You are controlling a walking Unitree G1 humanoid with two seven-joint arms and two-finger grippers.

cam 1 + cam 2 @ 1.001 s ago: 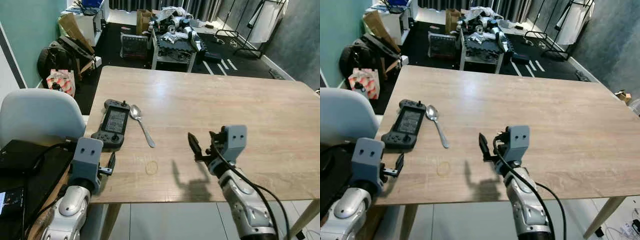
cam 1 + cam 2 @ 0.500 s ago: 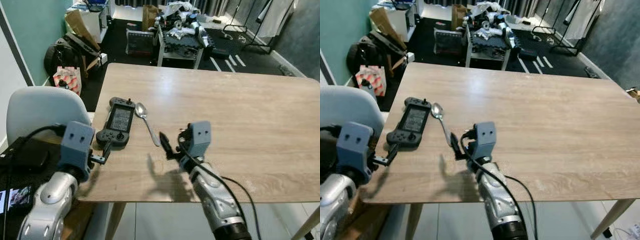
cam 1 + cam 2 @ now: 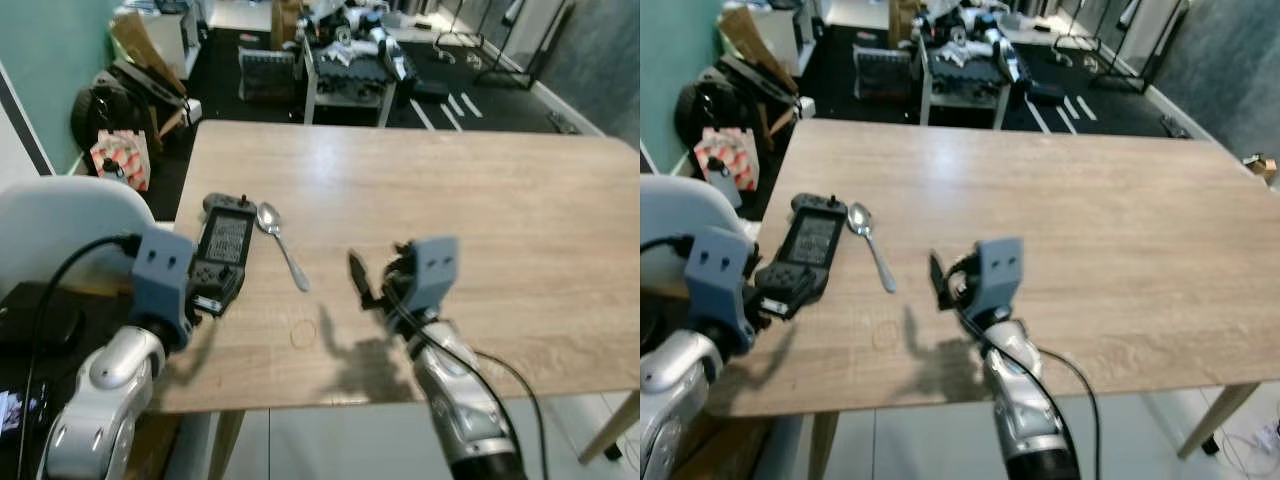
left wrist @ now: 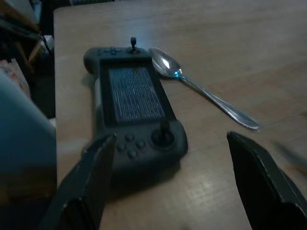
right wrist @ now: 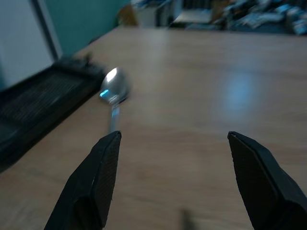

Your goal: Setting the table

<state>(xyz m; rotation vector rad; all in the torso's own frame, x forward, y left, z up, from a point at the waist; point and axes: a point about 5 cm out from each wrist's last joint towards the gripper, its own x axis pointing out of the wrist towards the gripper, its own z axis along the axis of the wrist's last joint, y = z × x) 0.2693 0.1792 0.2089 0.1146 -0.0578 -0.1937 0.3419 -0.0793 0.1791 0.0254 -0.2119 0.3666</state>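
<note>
Right pincer point(image 3: 362, 286) spread wide, drawn back from spoon point(image 3: 281, 245), left pincer point(image 4: 168, 191) agape, nearer game console point(image 3: 222, 250)

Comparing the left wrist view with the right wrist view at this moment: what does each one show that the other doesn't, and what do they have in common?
Left wrist view alone: the whole handheld game console, screen, buttons and thumbsticks, with the full spoon beside it, and the open left gripper just short of the console. Right wrist view alone: the open right gripper low over bare wooden table, with blurred clutter beyond the far edge. Both share the spoon's bowl, part of the console and the tabletop; neither gripper holds anything.
</note>
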